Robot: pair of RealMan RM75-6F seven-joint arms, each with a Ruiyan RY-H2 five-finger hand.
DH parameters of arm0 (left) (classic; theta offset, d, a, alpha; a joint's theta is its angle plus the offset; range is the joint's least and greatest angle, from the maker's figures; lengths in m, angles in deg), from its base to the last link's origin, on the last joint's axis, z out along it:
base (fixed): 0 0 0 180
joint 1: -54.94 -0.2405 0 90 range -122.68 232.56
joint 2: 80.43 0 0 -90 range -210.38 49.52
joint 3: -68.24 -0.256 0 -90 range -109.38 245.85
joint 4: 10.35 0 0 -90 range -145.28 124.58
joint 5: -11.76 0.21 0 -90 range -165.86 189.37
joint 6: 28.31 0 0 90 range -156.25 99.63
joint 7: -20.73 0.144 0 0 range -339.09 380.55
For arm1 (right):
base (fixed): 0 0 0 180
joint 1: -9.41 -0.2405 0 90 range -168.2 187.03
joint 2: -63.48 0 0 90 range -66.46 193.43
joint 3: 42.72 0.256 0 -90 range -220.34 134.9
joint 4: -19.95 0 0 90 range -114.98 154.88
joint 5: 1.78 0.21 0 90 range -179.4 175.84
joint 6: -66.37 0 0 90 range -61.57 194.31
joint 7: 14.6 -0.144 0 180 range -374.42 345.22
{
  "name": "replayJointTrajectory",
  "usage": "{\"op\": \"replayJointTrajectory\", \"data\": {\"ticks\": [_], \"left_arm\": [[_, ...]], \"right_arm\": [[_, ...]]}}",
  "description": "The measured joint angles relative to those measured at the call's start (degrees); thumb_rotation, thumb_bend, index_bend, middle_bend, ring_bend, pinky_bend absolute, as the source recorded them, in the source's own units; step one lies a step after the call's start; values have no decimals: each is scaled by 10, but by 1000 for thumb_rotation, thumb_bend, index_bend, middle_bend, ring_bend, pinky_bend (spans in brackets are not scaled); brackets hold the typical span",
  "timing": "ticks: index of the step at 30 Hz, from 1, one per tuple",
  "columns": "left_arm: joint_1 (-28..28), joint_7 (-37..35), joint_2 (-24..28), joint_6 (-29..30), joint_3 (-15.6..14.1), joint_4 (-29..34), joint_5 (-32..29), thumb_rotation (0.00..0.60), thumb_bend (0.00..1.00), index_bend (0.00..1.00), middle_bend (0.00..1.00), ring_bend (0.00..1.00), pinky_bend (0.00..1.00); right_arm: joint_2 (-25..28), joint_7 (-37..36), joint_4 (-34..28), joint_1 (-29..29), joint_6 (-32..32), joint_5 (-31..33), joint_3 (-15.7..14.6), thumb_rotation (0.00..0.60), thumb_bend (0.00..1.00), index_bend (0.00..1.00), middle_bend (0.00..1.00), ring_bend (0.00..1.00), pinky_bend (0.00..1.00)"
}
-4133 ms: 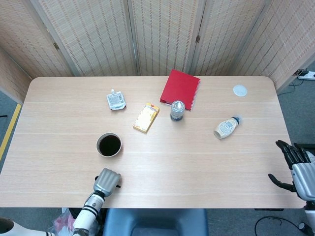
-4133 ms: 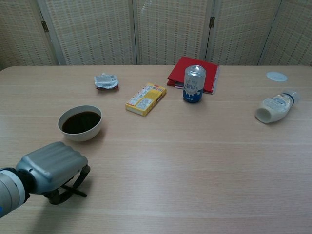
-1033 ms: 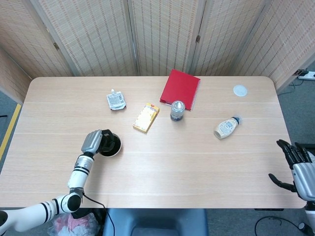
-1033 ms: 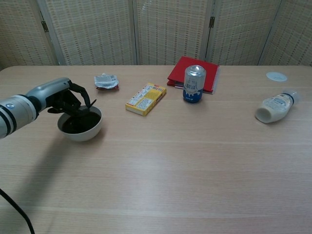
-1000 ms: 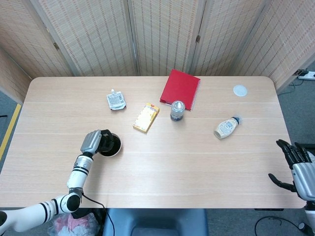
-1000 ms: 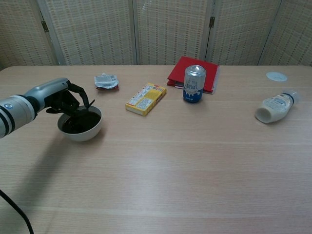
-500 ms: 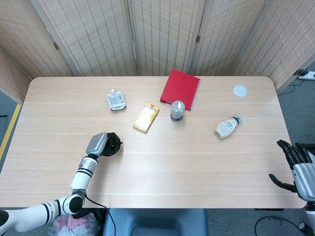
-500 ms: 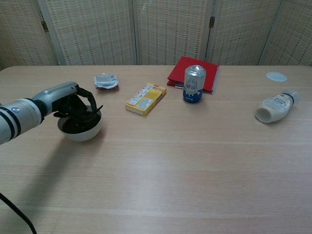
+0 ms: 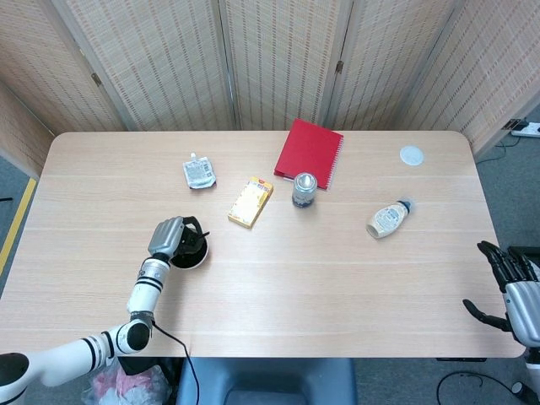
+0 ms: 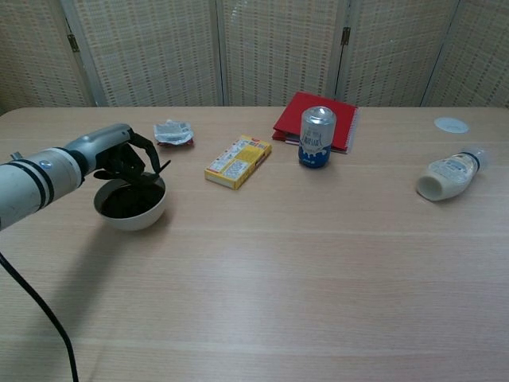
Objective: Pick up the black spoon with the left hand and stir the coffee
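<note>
Coffee could slop over the bowl (image 10: 130, 204) rim if the left hand (image 10: 119, 157), pinching the spoon (image 10: 151, 176), stirs hard.

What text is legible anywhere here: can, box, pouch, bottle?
None can be read.
Blue and silver drink can: label print blurred.
Yellow flat carton: print too small.
Silver foil pouch: print too small.
White plastic bottle lying on its side: label blurred.

Left hand (image 9: 169, 236) over coffee bowl (image 9: 192, 256), table's left.
</note>
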Motion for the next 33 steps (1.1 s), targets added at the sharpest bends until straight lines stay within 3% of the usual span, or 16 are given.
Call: {"op": "replayJointTrajectory", "data": {"ticks": [15,33], "left_arm": [[-28,-1,34,12,-26,68,27,600,516,651,919,909,1000],[9,28,6,-5,-1,18,-14,600,516,654,919,909,1000]], "right_arm": [[0,3,-2,-5,4,-4,1,600,127,0,94,163,79],[1,1,-2,0,0,-1,0,600,127,0,94,163,79]]}}
